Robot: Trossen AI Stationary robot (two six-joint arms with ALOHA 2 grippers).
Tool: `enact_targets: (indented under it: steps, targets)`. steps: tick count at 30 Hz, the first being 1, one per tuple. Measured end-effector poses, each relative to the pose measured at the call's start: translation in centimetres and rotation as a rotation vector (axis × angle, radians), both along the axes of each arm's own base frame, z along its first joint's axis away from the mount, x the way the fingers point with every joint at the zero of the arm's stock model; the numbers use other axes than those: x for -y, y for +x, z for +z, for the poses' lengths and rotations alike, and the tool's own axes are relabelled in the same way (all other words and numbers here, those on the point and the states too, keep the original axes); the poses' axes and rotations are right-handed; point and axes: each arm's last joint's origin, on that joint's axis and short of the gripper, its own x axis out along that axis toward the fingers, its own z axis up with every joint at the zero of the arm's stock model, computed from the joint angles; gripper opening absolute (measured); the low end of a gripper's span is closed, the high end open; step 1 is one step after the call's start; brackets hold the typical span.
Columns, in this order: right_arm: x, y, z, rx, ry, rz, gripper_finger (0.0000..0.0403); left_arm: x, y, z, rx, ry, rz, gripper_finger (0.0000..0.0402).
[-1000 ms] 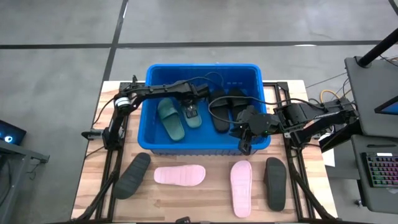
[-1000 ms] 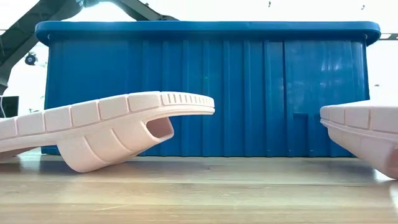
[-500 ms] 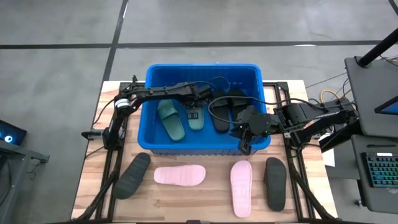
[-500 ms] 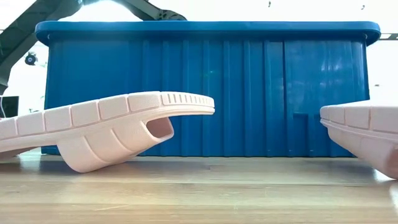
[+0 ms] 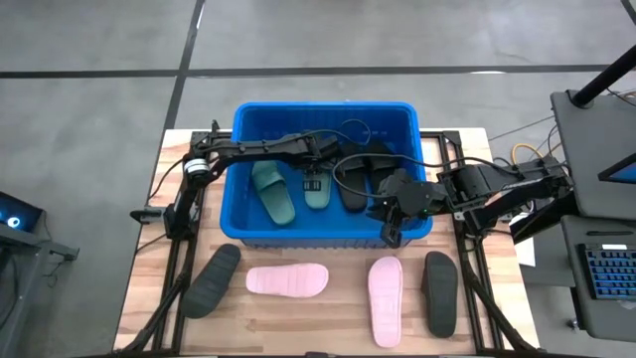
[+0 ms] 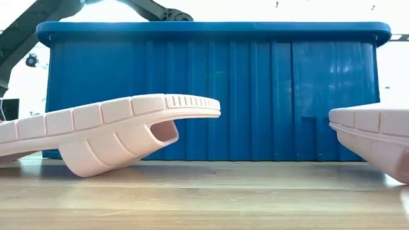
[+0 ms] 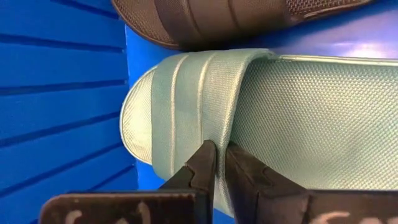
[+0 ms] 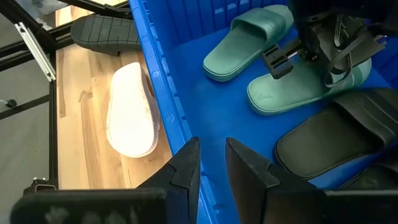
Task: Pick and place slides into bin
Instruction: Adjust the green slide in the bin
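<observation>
The blue bin (image 5: pixel 323 106) stands at the table's far middle. On its floor lie two dark green slides (image 5: pixel 273 194) (image 5: pixel 317 195) and two black slides (image 5: pixel 353 187) (image 5: pixel 383 164). My left gripper (image 7: pixel 219 152) reaches into the bin, shut, with its tips at the strap of the right-hand green slide (image 7: pixel 298 118). My right gripper (image 8: pixel 212 158) hangs over the bin's near right rim, open by a narrow gap with nothing in it. Two pale pink slides (image 5: pixel 287 280) (image 5: pixel 385 298) and two charcoal slides (image 5: pixel 212 280) (image 5: pixel 440 293) lie on the table in front of the bin. My left gripper has its shut fingertips (image 7: pixel 205 155) at the heel-side edge of the green slide's strap (image 7: pixel 231 127), near one side of the slide. They come slanting down from above. The strap's edge shows pinched between them. The slide lies flat on the bin's floor.
The bin's tall ribbed wall (image 6: pixel 255 96) rises right behind the two pink slides (image 6: pixel 115 128) (image 6: pixel 374 134). Black arm frames flank the bin on both sides. Bare wood shows between the slides along the table's near edge.
My left gripper has rolled about its own line and shifted a little toward the table's right inside the bin. The green slide under it has turned from slanted to nearly straight, toe toward the far wall, and slid slightly right. My right arm has kept still.
</observation>
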Motion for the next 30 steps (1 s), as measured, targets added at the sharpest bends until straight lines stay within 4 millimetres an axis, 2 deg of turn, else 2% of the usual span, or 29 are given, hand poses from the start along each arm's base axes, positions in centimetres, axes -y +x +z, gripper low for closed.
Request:
enact_targets:
  steps: [22, 26, 30]
  targets:
    - [-0.11, -0.01, -0.01, -0.006, 0.025, 0.027, 0.0068, 0.21, 0.06, 0.27, 0.029, -0.024, 0.052, 0.0014]
    - [-0.13, -0.01, -0.01, -0.007, 0.028, 0.032, 0.0068, 0.27, 0.06, 0.26, 0.043, -0.052, 0.06, 0.0038]
    - [-0.14, -0.01, -0.02, -0.008, 0.028, 0.035, 0.0068, 0.24, 0.08, 0.29, 0.052, -0.044, 0.084, 0.0088]
